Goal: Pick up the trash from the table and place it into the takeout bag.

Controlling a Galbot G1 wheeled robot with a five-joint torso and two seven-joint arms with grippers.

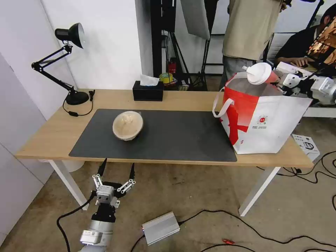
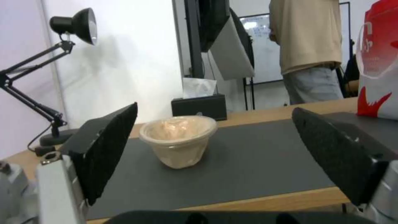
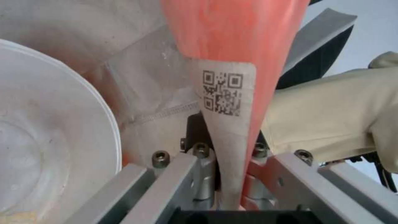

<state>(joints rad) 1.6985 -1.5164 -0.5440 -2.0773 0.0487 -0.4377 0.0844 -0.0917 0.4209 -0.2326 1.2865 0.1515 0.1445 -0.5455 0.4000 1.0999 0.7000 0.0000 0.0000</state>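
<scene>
As right pincer pinches red drink cup over takeout bag mouth for drop; left pincer spread, parked well left of bag, below surface edge; beige bowl uncollected.

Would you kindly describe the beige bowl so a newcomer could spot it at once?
Start from the long wooden table and find the dark grey mat on it. The beige bowl sits alone on the mat's left part, far from the red-and-white bag. It is round, lidded and pale tan, unlike the black tissue box behind it.
</scene>
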